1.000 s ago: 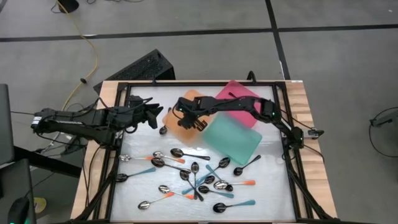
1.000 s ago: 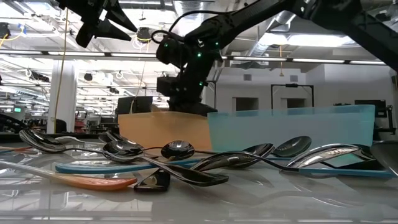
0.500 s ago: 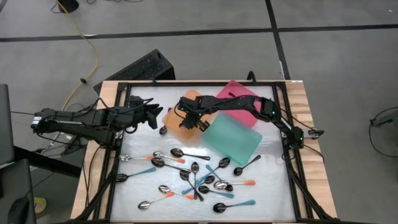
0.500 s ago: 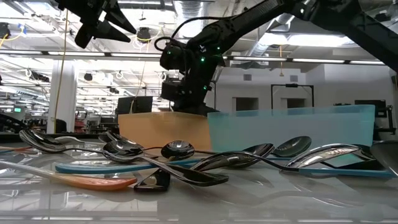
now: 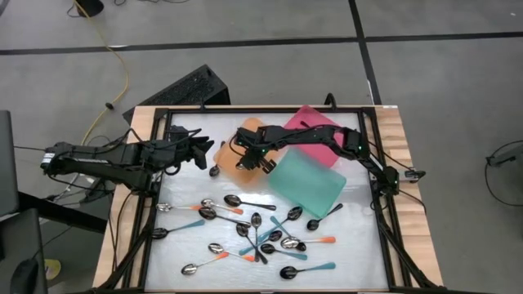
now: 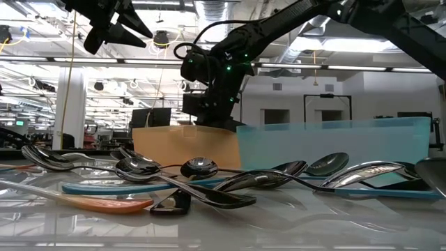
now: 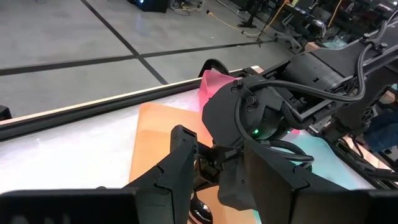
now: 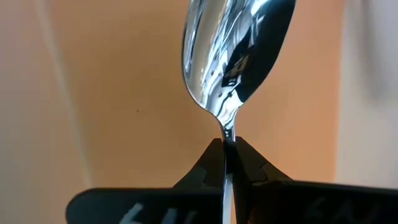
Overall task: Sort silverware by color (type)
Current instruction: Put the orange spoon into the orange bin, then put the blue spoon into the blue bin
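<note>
A shiny spoon [image 8: 231, 59] is pinched at its neck between the closed fingers of the right gripper [image 8: 227, 163], its polished bowl hanging just above the floor of the orange tray [image 8: 124, 93]. Seen from above, that gripper [image 5: 248, 152] is over the orange tray [image 5: 231, 167], which lies toward the table's far edge, left of the middle, with the pink tray [image 5: 306, 121] behind it and the teal tray [image 5: 306, 181] beside it toward the right edge. The rest of the spoons [image 5: 255, 233] lie scattered and partly crossed over the near half of the table [image 5: 176, 184], some with orange handles, some with teal handles, some all dark; one more spoon [image 5: 215, 170] lies just off the orange tray's left edge. From table height the spoons [image 6: 202, 178] fill the foreground in front of the orange and teal trays. The left gripper [image 5: 198, 149] hangs above the table near the left edge, beside the orange tray, fingers apart and holding nothing.
</note>
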You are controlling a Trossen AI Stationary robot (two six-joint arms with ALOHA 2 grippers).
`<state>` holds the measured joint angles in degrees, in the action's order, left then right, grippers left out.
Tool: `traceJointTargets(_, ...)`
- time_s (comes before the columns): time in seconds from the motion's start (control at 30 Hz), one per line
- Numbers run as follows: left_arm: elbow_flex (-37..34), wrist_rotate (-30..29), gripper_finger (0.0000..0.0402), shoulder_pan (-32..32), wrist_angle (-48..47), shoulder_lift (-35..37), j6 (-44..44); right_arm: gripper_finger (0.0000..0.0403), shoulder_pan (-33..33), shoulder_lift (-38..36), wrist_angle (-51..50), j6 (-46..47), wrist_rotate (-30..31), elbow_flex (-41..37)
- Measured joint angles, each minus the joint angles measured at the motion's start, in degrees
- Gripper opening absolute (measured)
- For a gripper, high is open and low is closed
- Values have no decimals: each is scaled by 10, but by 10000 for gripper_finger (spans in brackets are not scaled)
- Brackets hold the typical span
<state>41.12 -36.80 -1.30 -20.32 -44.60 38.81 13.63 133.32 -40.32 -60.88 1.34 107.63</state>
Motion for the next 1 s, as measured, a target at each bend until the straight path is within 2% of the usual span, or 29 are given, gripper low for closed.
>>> traceJointTargets(0.3,0,0,125,0,0,0,0,73,0,0,0,0,-2,0)
traceJointTargets(0.47,0,0,125,0,0,0,0,86,0,0,1,1,2,0)
traceJointTargets(0.6,0,0,125,0,0,0,0,92,0,-3,-11,1,30,14)
traceJointTargets(0.87,0,8,125,0,5,0,0,93,1,-6,-112,43,33,171)
traceJointTargets(1.0,0,62,125,0,5,0,-13,93,2,-11,-168,65,33,270)
